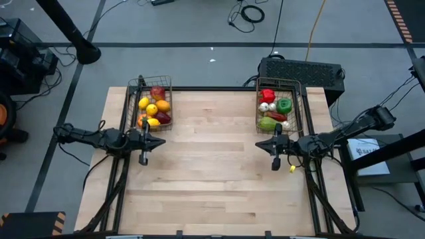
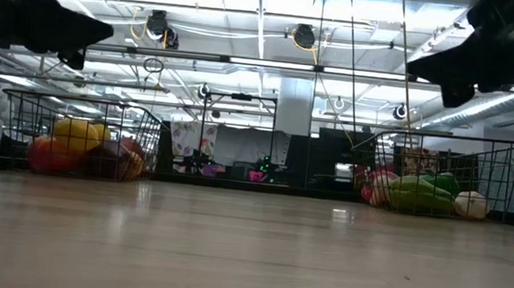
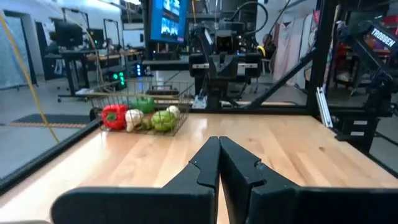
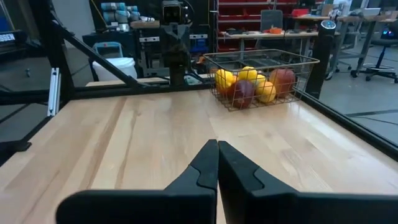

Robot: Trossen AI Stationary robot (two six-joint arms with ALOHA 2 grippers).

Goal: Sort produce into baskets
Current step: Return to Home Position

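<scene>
Left gripper [image 1: 161, 141] and right gripper [image 1: 258, 145], both pressed together and empty, hover above the table's far half. Just beyond them, the left dark wire-mesh basket [image 1: 155, 78] holds yellow lemons [image 1: 144, 103], and the right dark wire-mesh basket [image 1: 279, 81] holds a red pepper [image 1: 267, 95].

From above, the lemons [image 1: 144, 103] and other top pieces in the left basket [image 1: 154, 78] cover whatever lies beneath, so no count can be made; in the right basket [image 1: 279, 81] the white pieces [image 1: 264, 106] are too small to name. In the low view the left arm [image 2: 26, 10] and right arm [image 2: 501, 44] are dark shapes cut off by the top edge
</scene>
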